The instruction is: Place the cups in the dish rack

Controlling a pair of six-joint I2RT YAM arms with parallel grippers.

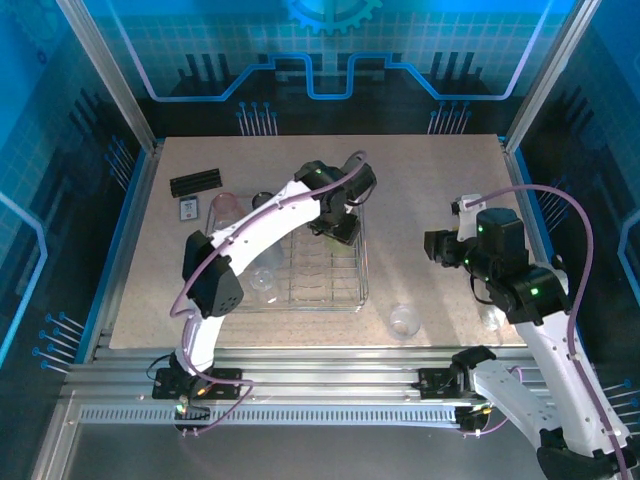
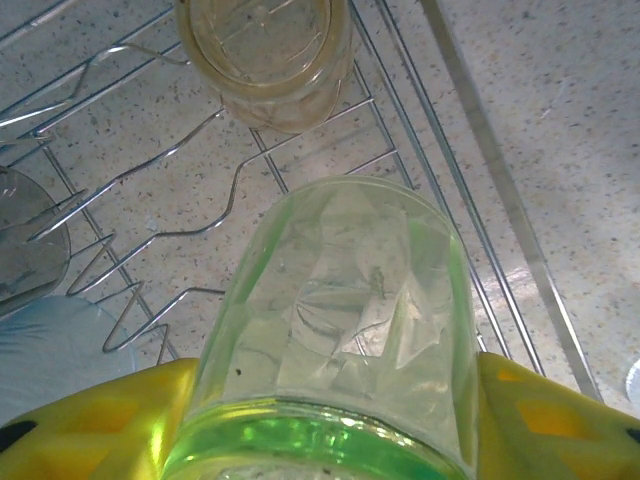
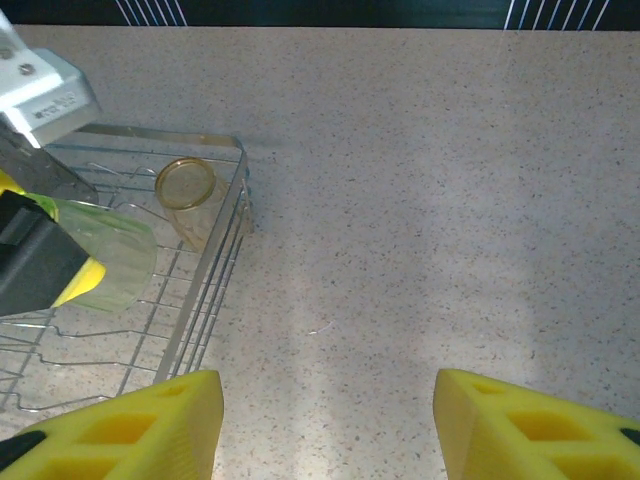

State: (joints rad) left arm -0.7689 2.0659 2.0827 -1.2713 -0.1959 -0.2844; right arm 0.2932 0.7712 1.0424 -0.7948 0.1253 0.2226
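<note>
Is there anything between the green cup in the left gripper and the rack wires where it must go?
Nothing visible blocks it. The green cup, held by the left gripper, hangs over bare wires of the dish rack. The orange cup stands beyond it in the rack's corner, apart.

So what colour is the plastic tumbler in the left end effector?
A translucent green plastic tumbler, clearest in the left wrist view.

Cool bright light, soft shadows on table (image 3: 420, 200)

A green cup (image 2: 340, 330) tilts above the dish rack (image 1: 315, 270), near an orange cup (image 2: 265, 60).
</note>
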